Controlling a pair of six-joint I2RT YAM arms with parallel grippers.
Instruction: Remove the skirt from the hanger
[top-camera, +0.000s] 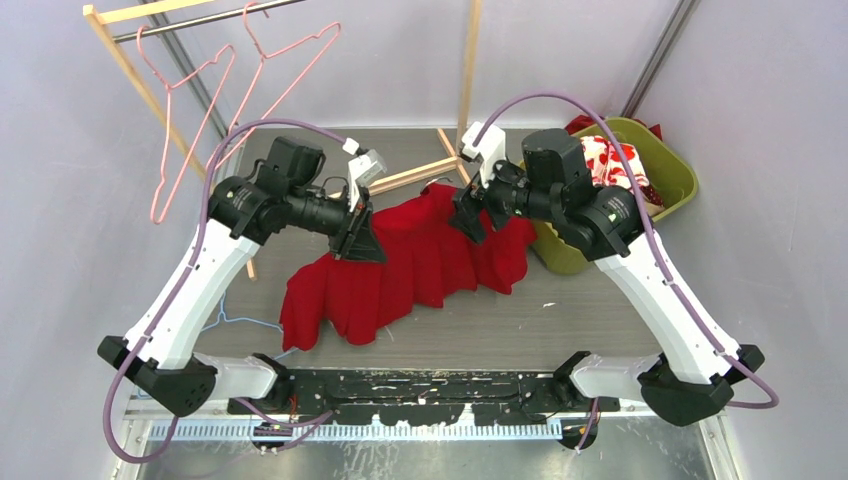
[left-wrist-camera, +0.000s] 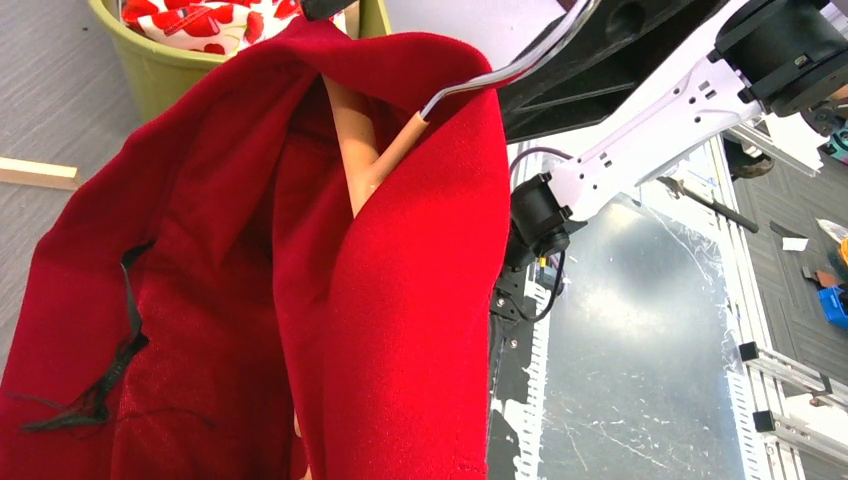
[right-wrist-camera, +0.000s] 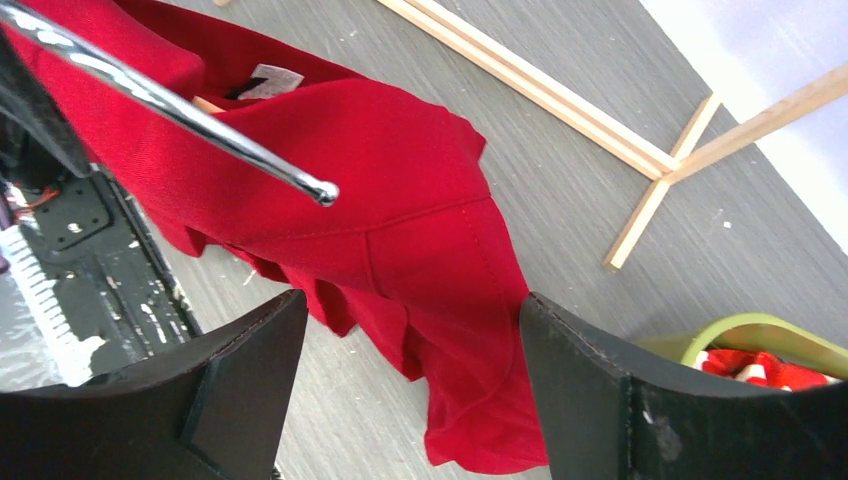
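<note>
Our left gripper (top-camera: 357, 238) narrowly pinches the red skirt (top-camera: 420, 265); our right gripper (right-wrist-camera: 410, 310) gapes wide near the hanger hook (right-wrist-camera: 180, 105).

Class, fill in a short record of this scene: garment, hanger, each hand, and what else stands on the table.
Garment: red skirt, held up over the table, not yet off the hanger
Hanger: wooden hanger inside the skirt, its metal hook poking out
Left hand: closed on the skirt's edge, holding it raised
Right hand: open, empty, above the skirt
Nearby: green bin with patterned cloth, at the right
</note>
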